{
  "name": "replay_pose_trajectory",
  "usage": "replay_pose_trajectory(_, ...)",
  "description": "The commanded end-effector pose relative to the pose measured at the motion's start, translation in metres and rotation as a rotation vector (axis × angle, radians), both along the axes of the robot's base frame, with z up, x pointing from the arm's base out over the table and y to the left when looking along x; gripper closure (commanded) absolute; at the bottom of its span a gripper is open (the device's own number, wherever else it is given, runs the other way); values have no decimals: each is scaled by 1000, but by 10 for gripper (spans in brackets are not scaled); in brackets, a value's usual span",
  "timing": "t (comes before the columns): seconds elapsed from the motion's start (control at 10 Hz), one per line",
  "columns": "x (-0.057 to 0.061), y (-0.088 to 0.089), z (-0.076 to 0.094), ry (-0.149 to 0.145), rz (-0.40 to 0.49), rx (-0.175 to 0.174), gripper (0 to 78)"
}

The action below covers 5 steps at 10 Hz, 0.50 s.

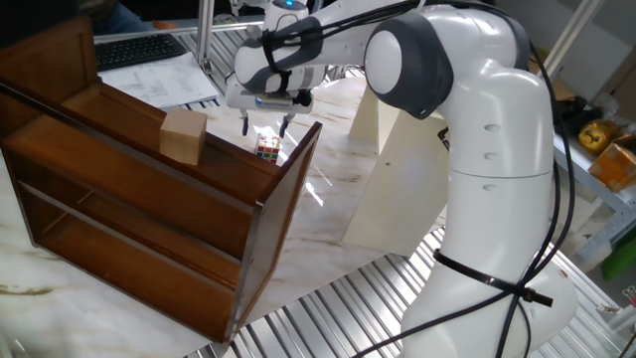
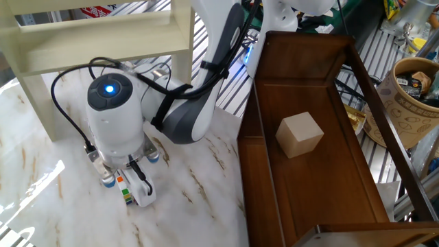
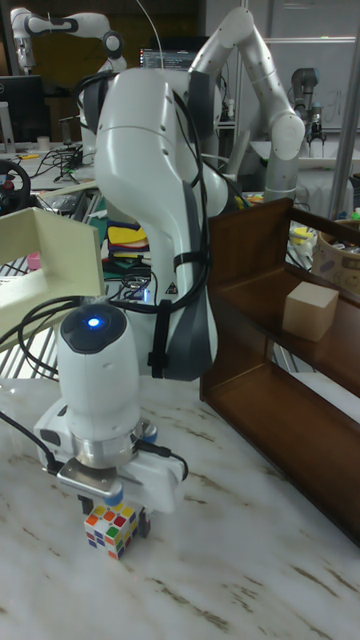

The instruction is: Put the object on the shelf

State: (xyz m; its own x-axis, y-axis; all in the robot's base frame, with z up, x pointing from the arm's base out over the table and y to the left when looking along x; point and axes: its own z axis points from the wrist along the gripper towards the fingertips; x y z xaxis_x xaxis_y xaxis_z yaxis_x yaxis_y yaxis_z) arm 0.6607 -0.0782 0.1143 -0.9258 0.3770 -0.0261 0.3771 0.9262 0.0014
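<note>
The object, a small cube with a grid of coloured stickers (image 1: 266, 149) (image 2: 124, 190) (image 3: 111, 530), rests on the marble table. My gripper (image 1: 264, 126) (image 2: 132, 182) (image 3: 113, 508) hangs straight over it, open, with a finger on either side of the cube's top. The fingers do not touch the cube. The cream shelf (image 1: 396, 169) (image 2: 103, 31) (image 3: 52, 262) stands a short way behind the gripper, its boards bare where visible.
A dark brown wooden shelf unit (image 1: 149, 214) (image 2: 322, 178) (image 3: 285, 400) lies close beside the cube and holds a plain tan wooden block (image 1: 184, 136) (image 2: 300, 135) (image 3: 308, 309). Slatted metal flooring borders the marble top. A paper cup of clutter (image 2: 411, 96) sits at the far right.
</note>
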Motion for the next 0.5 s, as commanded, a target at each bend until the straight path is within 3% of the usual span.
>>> replay_pose_trajectory(0.1,-7,-5,-5,-11,3,-1,1)
replay_pose_trajectory(0.5,-10,-5,-14,-16,1,-1,1)
